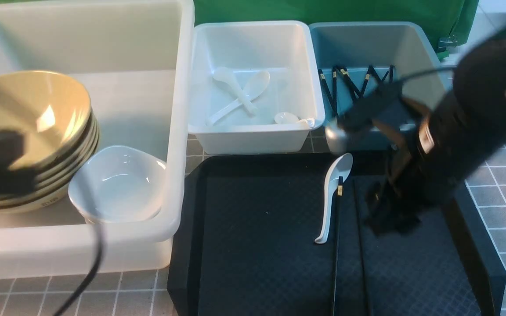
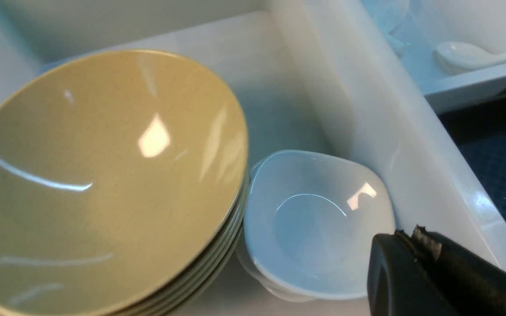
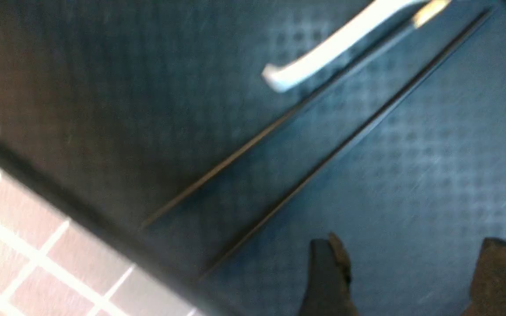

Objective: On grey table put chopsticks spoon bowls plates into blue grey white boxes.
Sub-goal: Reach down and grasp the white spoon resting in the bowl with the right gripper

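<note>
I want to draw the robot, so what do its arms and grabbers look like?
The right arm is chunky, rounded and black, with a small pale label and a thin dark cable. Its gripper has dark, blocky fingers. The left gripper is dark too, with small rough tips. Much is blurry.

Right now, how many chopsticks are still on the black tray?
2: one beside the spoon, the other right of it. The right arm may hide more.

So the spoon (image 1: pixel 328 197) and two chopsticks (image 3: pixel 275 125) are on the tray (image 1: pixel 262 245), bowls (image 1: pixel 33 118) left of the plates (image 1: pixel 119 184) in the tub (image 1: pixel 121 109), probably stacked.
</note>
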Controlling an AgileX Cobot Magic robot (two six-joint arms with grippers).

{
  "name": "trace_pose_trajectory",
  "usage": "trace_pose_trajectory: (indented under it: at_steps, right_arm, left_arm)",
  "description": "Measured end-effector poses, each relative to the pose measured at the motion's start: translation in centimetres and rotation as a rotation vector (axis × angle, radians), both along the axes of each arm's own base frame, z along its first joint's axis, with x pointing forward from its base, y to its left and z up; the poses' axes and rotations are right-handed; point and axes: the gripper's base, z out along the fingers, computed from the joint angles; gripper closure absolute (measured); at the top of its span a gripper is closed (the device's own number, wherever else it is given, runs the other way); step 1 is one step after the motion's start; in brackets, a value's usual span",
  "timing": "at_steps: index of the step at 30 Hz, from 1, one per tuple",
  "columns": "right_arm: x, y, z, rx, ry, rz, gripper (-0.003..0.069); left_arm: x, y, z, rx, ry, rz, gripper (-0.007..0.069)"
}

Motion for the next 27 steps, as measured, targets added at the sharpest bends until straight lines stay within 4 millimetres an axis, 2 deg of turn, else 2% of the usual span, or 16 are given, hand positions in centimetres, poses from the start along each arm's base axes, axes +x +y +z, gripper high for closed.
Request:
trace_pose_trajectory:
  at_steps: [2,5,7,8,9,12,14,15,20,27]
  right_arm:
    - [-1.2,-0.6,-0.4,0.001,0.000,0.003,0.0270]
    - [-3.3,-2.1,-0.8,0.015,-0.018,0.004,0.0391]
    - [-4.3,-2.8,-0.8,0.029,-0.037,0.003,0.0452]
    - [-4.5,-2.8,-0.8,0.031,-0.040,0.003,0.0452]
    - [-5.5,-3.6,-0.7,0.055,-0.068,-0.006,0.0517]
    - [-7.1,-4.6,-1.0,0.087,-0.096,-0.030,0.0594]
    - [-7.9,-5.1,-1.2,0.105,-0.110,-0.047,0.0617]
    - [-9.0,-5.9,-1.7,0.127,-0.127,-0.065,0.0626]
    - [-10.9,-7.1,-2.5,0.181,-0.183,-0.081,0.0626]
    - [-11.4,-7.5,-2.7,0.203,-0.211,-0.080,0.0626]
  left_arm:
    - [2.5,-0.9,0.5,0.042,0.050,-0.019,0.0633]
    - [7.3,-2.3,-0.3,0.126,0.150,-0.012,0.0633]
    - [9.1,-2.9,-1.2,0.157,0.192,-0.010,0.0633]
    - [9.6,-3.0,-1.5,0.163,0.206,-0.009,0.0633]
    - [11.0,-3.3,-2.6,0.178,0.244,0.002,0.0633]
    - [13.4,-3.2,-5.2,0.189,0.320,0.033,0.0633]
    - [14.4,-2.6,-6.2,0.182,0.348,0.061,0.0633]
    - [15.7,-1.5,-8.0,0.160,0.400,0.109,0.0633]
    - [17.3,1.8,-10.1,0.041,0.479,0.236,0.0633]
    - [17.1,5.3,-9.9,-0.057,0.505,0.366,0.0633]
